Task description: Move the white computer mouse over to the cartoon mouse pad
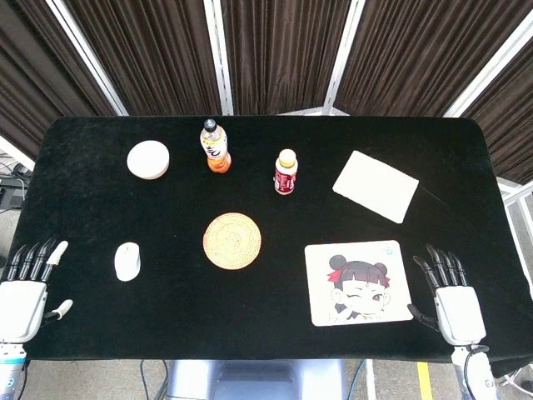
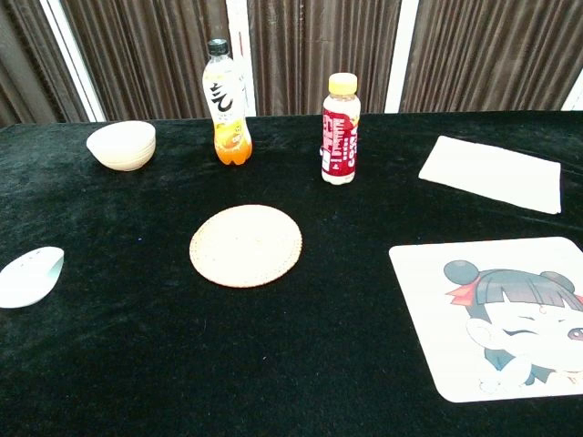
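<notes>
The white computer mouse (image 1: pixel 127 261) lies on the black table at the front left; in the chest view the mouse (image 2: pixel 30 276) is at the left edge. The cartoon mouse pad (image 1: pixel 357 282) with a girl's face lies flat at the front right, and the pad (image 2: pixel 496 314) fills the chest view's lower right. My left hand (image 1: pixel 27 292) hovers at the table's front left corner, fingers spread, holding nothing, a short way left of the mouse. My right hand (image 1: pixel 448 297) hovers just right of the pad, fingers apart and empty. Neither hand appears in the chest view.
A round woven coaster (image 1: pixel 232 241) lies between mouse and pad. Behind it stand an orange drink bottle (image 1: pixel 215 146) and a small red-labelled bottle (image 1: pixel 286 173). A white bowl (image 1: pixel 148 159) sits back left, a white cloth (image 1: pixel 376 185) back right. Dark curtains hang behind.
</notes>
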You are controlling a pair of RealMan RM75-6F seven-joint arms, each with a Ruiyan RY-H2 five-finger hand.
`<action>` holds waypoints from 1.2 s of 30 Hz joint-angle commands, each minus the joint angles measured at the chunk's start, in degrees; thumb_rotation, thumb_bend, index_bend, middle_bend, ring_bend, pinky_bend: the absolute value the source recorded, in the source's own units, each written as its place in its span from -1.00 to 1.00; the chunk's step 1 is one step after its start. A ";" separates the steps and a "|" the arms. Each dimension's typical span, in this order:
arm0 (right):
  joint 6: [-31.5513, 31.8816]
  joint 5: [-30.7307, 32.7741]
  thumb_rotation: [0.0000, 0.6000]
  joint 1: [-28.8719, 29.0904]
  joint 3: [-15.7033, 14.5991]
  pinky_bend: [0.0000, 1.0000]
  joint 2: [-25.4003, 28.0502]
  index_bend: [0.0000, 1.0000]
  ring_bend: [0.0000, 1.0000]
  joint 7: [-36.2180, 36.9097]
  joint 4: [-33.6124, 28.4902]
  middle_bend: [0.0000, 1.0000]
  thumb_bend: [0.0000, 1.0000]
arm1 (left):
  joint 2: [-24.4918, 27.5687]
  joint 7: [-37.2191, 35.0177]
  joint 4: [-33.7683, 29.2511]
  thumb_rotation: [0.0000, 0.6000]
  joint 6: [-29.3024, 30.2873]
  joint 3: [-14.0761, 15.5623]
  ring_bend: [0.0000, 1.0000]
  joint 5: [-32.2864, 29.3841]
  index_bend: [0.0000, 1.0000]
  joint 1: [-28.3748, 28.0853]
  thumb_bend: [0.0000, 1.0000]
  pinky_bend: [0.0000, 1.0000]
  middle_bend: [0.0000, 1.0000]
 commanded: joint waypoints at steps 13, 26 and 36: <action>0.19 -0.19 1.00 -0.01 0.05 -1.00 0.02 -0.71 -1.00 -0.24 -0.27 -1.00 -0.73 | 0.20 0.49 0.25 1.00 -0.59 -0.14 -1.00 -0.49 -1.00 -0.21 -1.00 -1.00 -1.00; -0.32 -0.04 1.00 -0.02 -0.21 -1.00 -0.01 -0.71 -1.00 -0.14 -0.27 -1.00 -0.73 | -0.02 4.33 1.68 1.00 -7.29 -0.62 -1.00 -2.67 -1.00 -3.52 -1.00 -1.00 -1.00; -0.21 -0.30 1.00 -0.04 -0.30 -1.00 0.17 -0.71 -1.00 0.00 -0.59 -1.00 -0.73 | -1.35 9.44 5.64 1.00 -14.92 -2.31 -1.00 -4.41 -1.00 -9.19 -1.00 -1.00 -1.00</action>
